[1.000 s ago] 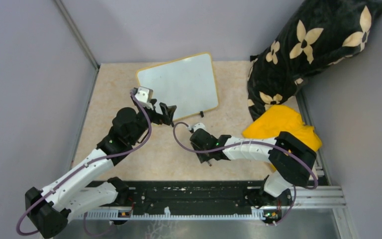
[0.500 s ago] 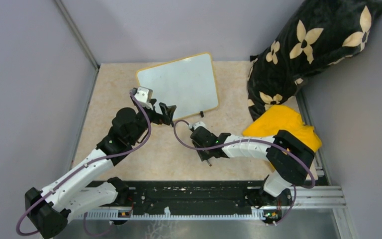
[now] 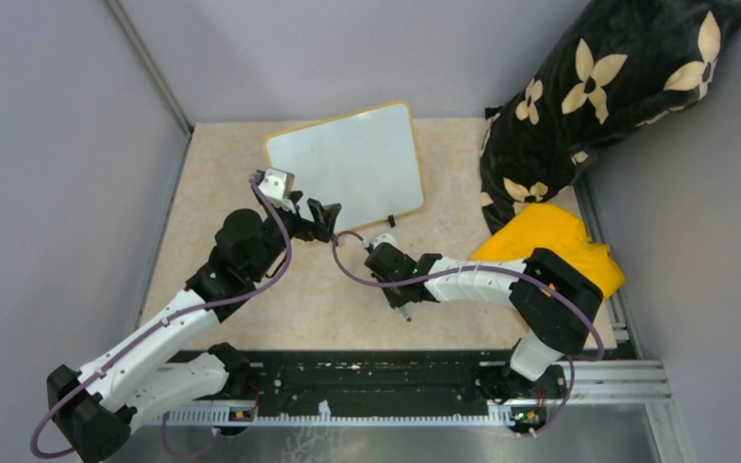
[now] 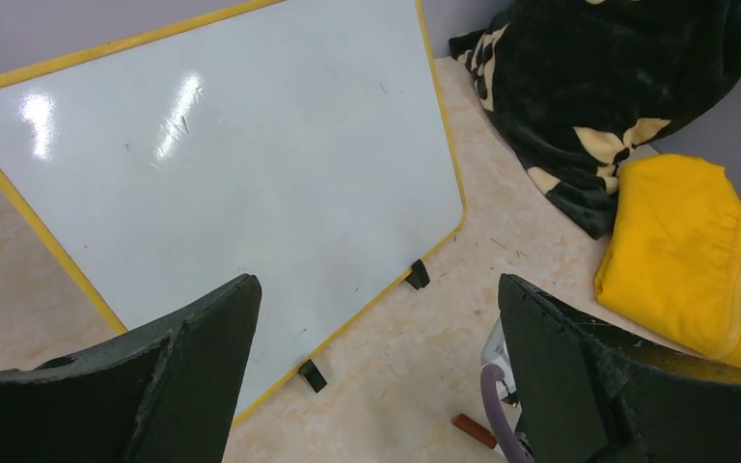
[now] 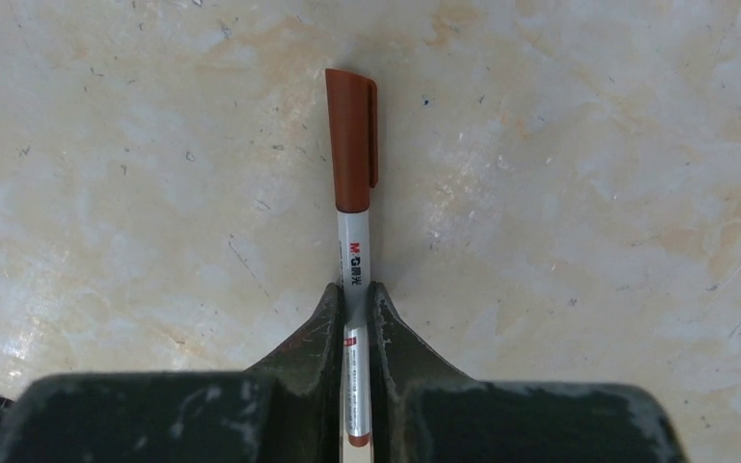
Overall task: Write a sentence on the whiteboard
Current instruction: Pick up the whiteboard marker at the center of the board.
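Note:
The whiteboard (image 3: 347,164) (image 4: 232,164), white with a thin yellow frame and small black feet, lies at the back of the table. Its face is blank and no sentence shows on it. My left gripper (image 3: 323,220) (image 4: 378,289) hovers over the board's near edge, open and empty. A marker (image 5: 352,145) (image 3: 404,313) (image 4: 475,431) with a grey barrel and a red-brown cap lies on the beige tabletop just in front of the board. My right gripper (image 3: 397,294) (image 5: 354,289) is down at the table, shut on the marker's barrel, with the capped end sticking out past the fingertips.
A black pillow with cream flowers (image 3: 608,87) leans in the back right corner. A yellow cloth (image 3: 550,246) (image 4: 695,251) lies in front of it, next to the right arm. Grey walls close the left and back sides. A black rail (image 3: 386,386) runs along the near edge.
My right gripper's jaws have closed onto the marker, and that arm has edged slightly left. The left arm and the board have not moved.

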Tool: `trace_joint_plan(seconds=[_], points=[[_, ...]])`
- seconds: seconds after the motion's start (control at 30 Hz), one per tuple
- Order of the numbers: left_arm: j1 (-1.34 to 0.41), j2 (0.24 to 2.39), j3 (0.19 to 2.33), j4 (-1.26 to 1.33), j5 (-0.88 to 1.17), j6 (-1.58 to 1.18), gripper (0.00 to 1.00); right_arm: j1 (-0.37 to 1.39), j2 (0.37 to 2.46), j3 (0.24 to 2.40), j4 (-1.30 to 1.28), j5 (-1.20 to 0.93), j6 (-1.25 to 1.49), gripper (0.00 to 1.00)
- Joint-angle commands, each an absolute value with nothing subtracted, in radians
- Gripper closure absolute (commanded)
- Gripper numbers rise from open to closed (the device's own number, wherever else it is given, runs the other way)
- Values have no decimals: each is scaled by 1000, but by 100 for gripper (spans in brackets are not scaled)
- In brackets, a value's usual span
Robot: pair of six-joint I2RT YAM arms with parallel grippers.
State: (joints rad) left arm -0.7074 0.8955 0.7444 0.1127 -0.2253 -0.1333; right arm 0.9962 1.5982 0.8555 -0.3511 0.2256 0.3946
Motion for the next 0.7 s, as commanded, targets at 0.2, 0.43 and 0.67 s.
trace_joint_plan(seconds=[0.2,0.43,0.67], points=[[-712,871,737,126,-240,-131,1,989,1532,837,-351,287,402,100],[-712,863,715,149,-249,-160,1,989,1198,757,-200,285,383,100],[-712,834,682,259,-156,-243,1,999,906,676,-46,246,382,100]])
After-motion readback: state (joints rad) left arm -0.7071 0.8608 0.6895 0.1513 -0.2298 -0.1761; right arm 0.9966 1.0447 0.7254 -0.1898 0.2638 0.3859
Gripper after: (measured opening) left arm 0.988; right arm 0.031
